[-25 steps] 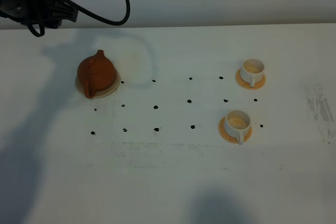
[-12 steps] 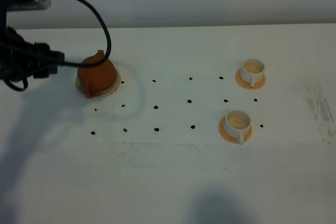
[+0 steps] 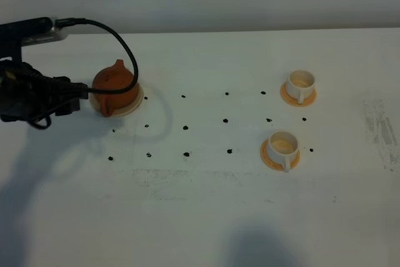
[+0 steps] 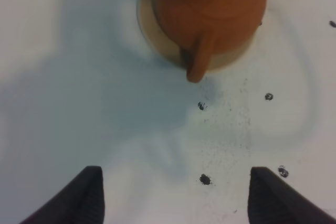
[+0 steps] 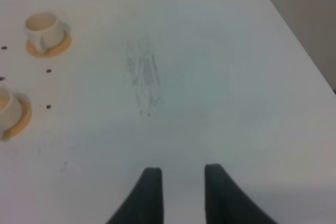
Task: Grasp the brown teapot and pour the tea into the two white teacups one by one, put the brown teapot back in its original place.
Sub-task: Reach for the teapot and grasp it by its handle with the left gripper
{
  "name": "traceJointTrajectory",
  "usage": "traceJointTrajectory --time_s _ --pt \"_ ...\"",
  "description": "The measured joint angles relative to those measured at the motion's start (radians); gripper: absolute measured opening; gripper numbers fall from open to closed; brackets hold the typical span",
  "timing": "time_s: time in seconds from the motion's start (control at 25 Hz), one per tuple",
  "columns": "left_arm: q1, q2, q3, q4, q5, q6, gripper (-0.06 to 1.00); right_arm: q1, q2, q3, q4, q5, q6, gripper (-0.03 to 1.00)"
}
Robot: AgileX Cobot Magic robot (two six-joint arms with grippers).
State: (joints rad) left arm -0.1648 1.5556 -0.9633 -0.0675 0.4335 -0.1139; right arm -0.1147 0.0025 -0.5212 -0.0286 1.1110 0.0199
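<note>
The brown teapot [image 3: 115, 84] sits on the beige coaster [image 3: 132, 104] at the left of the table, its handle toward the front. My left gripper [image 3: 83, 92] is open just left of the teapot and holds nothing. In the left wrist view the teapot [image 4: 210, 3] and its handle [image 4: 198, 61] lie ahead of the open gripper [image 4: 176, 198], with bare table between. The two white teacups [image 3: 300, 83] [image 3: 282, 146] stand on orange coasters at the right. My right gripper [image 5: 182, 192] is empty, its fingers a narrow gap apart, over bare table; it is out of the exterior high view.
Black dots [image 3: 185, 127] mark a grid on the white table between the teapot and the cups. A scuffed patch [image 3: 380, 126] lies near the right edge. A black cable [image 3: 128, 48] loops over the teapot. The table's right edge [image 5: 294, 30] shows in the right wrist view.
My left arm has come down from the far left corner to above the table beside the teapot's left side. The teapot and cups have not moved.
</note>
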Motion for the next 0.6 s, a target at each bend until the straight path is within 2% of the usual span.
traceJointTrajectory --time_s 0.12,0.36,0.6 --pt "0.000 0.091 -0.086 -0.001 0.070 -0.002 0.56 0.000 0.000 0.000 0.000 0.000 0.000 0.22" --pt "0.000 0.230 -0.219 -0.002 0.138 0.005 0.56 0.000 0.000 0.000 0.000 0.000 0.000 0.22" --pt "-0.009 0.358 -0.374 -0.002 0.239 0.094 0.56 0.000 0.000 0.000 0.000 0.000 0.000 0.22"
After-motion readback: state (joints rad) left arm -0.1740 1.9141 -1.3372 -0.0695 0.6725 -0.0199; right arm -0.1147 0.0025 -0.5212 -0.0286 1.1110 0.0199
